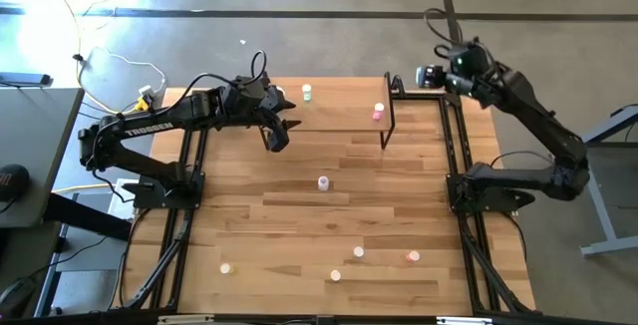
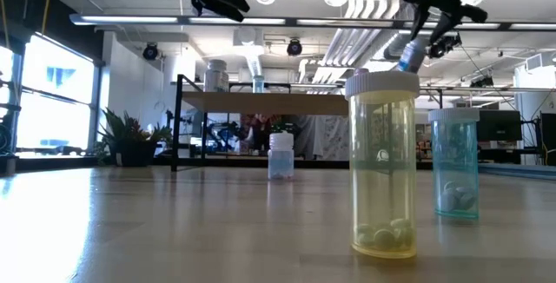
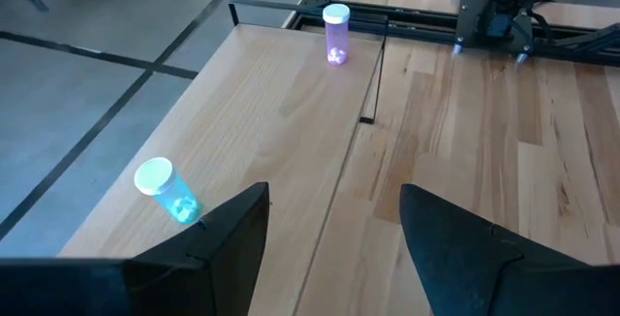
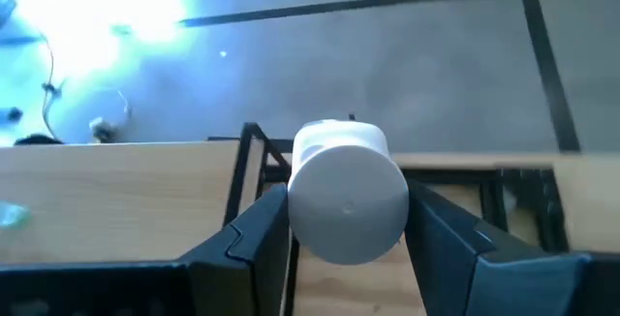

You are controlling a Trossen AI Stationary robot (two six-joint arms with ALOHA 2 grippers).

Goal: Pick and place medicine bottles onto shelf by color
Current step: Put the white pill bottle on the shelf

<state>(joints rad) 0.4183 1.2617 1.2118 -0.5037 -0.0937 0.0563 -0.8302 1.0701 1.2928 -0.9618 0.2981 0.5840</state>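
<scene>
The shelf [image 1: 339,116] stands at the table's far edge, with a pale green-blue medicine bottle [image 1: 306,92] near its left end and a pink one [image 1: 378,113] near its right end. My right gripper [image 1: 431,76] hangs high beyond the shelf's right end, shut on a white-capped medicine bottle [image 4: 349,195]. My left gripper [image 1: 276,138] hovers open above the shelf's left part, holding nothing; its wrist view shows the green-blue bottle [image 3: 165,190] and the pink bottle [image 3: 336,33]. My right gripper pinches the bottle between its two fingers, on the sides just behind the white cap [image 4: 291,209]. The cap end points back toward the wrist. The bottle [image 2: 410,55] is lifted clear, tilted, its pale bluish body slanting down below the fingers.
Several more bottles stand on the table: a clear one [image 1: 323,182] at the middle, and others near the front edge [image 1: 359,253], [image 1: 413,256], [image 1: 335,276], [image 1: 226,266]. Black frame rails [image 1: 454,146] run along both table sides.
</scene>
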